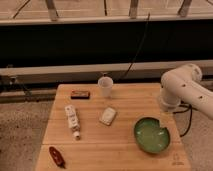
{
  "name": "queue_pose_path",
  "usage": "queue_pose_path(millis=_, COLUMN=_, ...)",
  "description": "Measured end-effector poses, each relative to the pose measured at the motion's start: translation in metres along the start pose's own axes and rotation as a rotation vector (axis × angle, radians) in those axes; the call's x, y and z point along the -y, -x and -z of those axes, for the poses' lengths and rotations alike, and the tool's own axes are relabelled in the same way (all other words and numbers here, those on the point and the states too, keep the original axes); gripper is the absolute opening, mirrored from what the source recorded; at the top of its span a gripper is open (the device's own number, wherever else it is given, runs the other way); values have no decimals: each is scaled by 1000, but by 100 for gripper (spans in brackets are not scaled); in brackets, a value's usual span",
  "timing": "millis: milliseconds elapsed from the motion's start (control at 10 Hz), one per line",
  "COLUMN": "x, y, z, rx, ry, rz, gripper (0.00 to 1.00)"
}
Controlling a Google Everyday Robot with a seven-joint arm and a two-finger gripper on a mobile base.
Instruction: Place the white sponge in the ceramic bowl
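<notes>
The white sponge lies flat near the middle of the wooden table, on its own and touching nothing. The ceramic bowl, green and shallow, sits at about four o'clock from the sponge, near the table's right edge, with bare wood between the two.

The robot's white arm bends in from the right side. Its gripper hangs just at the bowl's one o'clock rim, fingers spread wide and holding nothing. It is well apart from the sponge.

Around the sponge, a white cup stands upright at twelve o'clock near the far edge. A small dark bar lies at about ten o'clock. A white bottle lies on its side at nine o'clock. A red object rests at seven o'clock by the near left corner.
</notes>
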Motion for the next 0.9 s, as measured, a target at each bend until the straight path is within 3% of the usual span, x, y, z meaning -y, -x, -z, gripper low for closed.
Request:
queue_pose_path(millis=200, x=7, y=30, z=-5, rx=-16, ry=-3, rz=52, gripper=80)
queue_pose_path(millis=600, x=14, y=54, z=-15, rx=-29, ry=-12, rz=133, gripper=80)
queue_pose_path(millis=900, x=22, y=89, z=-24, rx=-36, ry=-18, rz=214, gripper=80)
